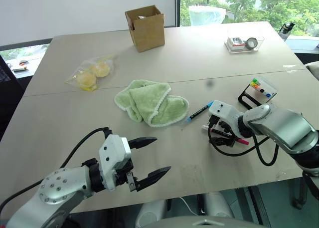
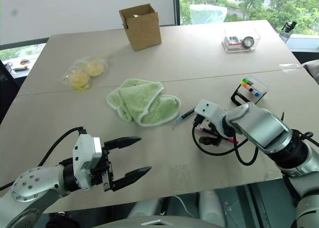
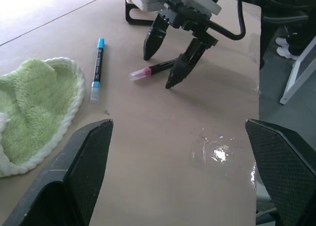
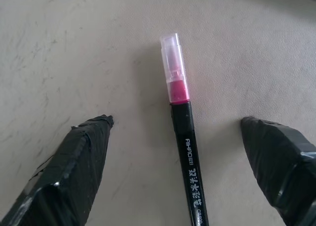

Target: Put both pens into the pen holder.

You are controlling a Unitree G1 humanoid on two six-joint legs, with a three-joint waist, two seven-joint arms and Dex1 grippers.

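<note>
While the right gripper [image 4: 177,171] hangs spread and empty, the pink pen [image 4: 186,157] lies on the table [image 1: 60,118] between its fingers, untouched; blue pen [image 3: 97,67] just beyond; pen holder [image 1: 257,91] behind; left gripper [image 1: 149,158] agape, empty

Matt table, fluffy cloth, glossy pen

The table [image 4: 59,48] looks matt and faintly grained; the green towel [image 1: 149,102] is fluffy terry; the pink-capped pen [image 4: 185,152] is seemingly glossy plastic.

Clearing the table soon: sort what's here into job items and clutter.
Job: pink-capped pen, blue-capped pen, pen holder, right gripper.

Clutter: green cloth, cardboard box, bag of yellow items, clear tray.
</note>
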